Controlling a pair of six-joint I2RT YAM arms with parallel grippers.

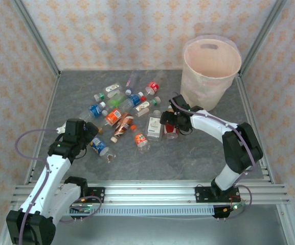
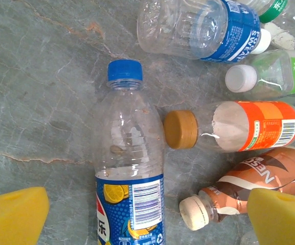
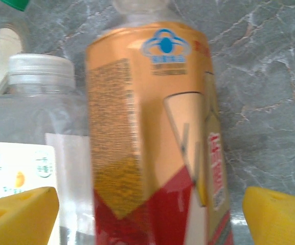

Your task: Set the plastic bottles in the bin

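Note:
Several plastic bottles (image 1: 121,109) lie scattered mid-table. The bin (image 1: 210,71), a tall pale beige tub, stands at the back right. My left gripper (image 1: 92,141) hangs open over a clear bottle with a blue cap and blue label (image 2: 129,168). In the left wrist view that bottle lies between the left gripper's (image 2: 147,219) yellow pads (image 2: 14,214), untouched. My right gripper (image 1: 168,125) is open over an orange-and-red labelled bottle (image 3: 152,143). In the right wrist view a small gap shows on each side between that bottle and the right gripper's (image 3: 150,214) pads (image 3: 277,214).
A clear white-capped bottle (image 3: 35,127) lies against the orange one, under the left pad. Right of the blue-capped bottle lie an orange-label bottle with a tan cap (image 2: 239,127) and a brown one (image 2: 249,189). Metal rails (image 1: 147,194) run along the near edge.

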